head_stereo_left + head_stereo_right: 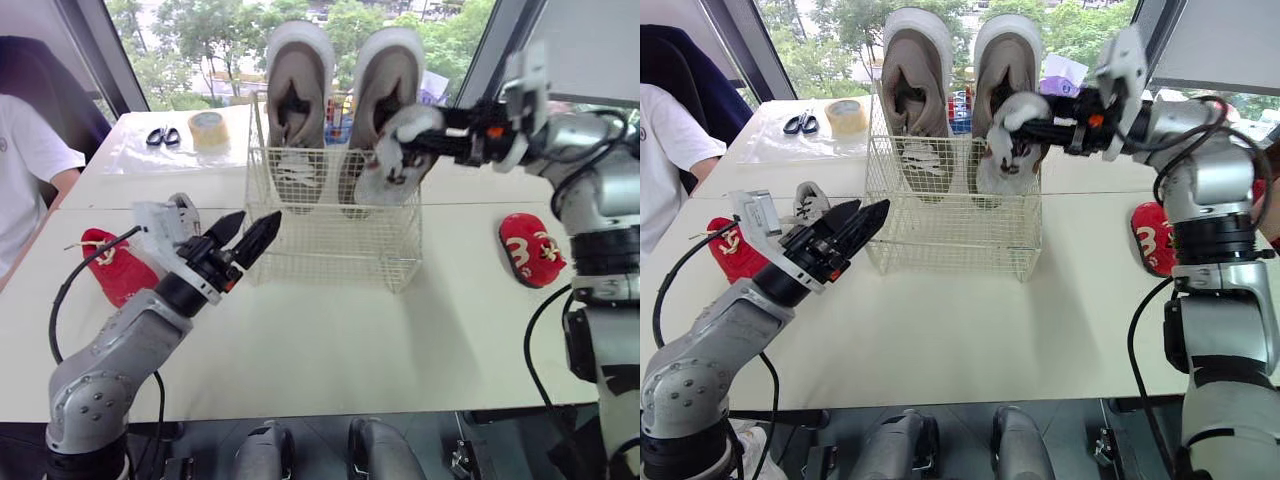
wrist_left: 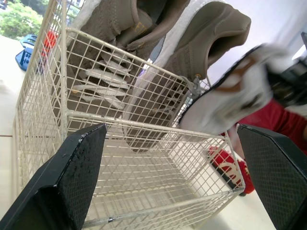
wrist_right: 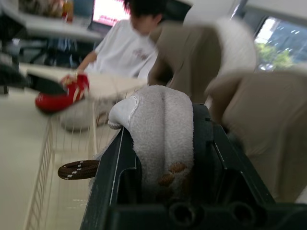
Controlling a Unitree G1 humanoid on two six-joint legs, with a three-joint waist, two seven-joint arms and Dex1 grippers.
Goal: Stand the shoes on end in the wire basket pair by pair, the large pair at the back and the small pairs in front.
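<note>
Looking across the white table [image 1: 330,340], I see the wire basket [image 1: 330,250] sitting near its middle, just in front of the seam where a second table butts against it; the large taupe shoes [image 1: 296,90] stand on end side by side along the basket's back wall, toes down and heels well above the rim. The right gripper [image 1: 1030,128] reaches in from the right at rim height, its fingers pinching a small grey shoe [image 1: 395,160] by the collar; that shoe hangs tilted over the right side of the basket, in front of the right-hand large shoe (whether the two touch I cannot tell). The left gripper [image 1: 258,220] hovers off the basket's front left corner with its fingers spread and nothing between them. Beside the left arm a second small grey shoe [image 1: 810,203] lies on the table, and just to its left and nearer me a red shoe [image 1: 115,265]; another red shoe [image 1: 530,250] lies well apart on the right side. On the far table lie scissors [image 1: 162,137] and a roll of tape [image 1: 208,130]; a person in a white shirt [image 1: 25,170] sits at the left edge; behind everything a window shows green trees [image 1: 190,40].
</note>
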